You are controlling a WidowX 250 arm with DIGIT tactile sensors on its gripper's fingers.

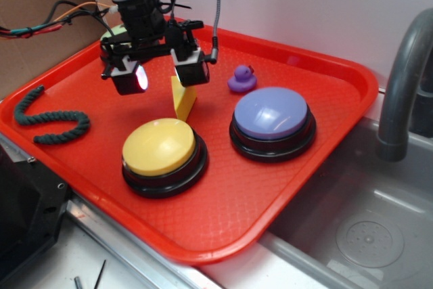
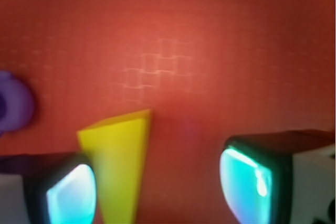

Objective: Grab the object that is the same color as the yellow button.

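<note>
Near the tray's (image 1: 325,167) centre, the gripper (image 1: 164,72) hangs wide open, holding nothing, above the yellow wedge (image 1: 183,99).

Red tray (image 1: 325,160) bearing buttons, wedge (image 1: 183,99)

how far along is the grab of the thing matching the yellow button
Done: the gripper has come above the small solid yellow wedge behind the large round yellow push button on the red plastic tray. In hand: its open fingers are above the wedge, which sits under one finger, off centre. Left: centring over the wedge, lowering, closing and lifting; the wedge stands on the tray.
</note>
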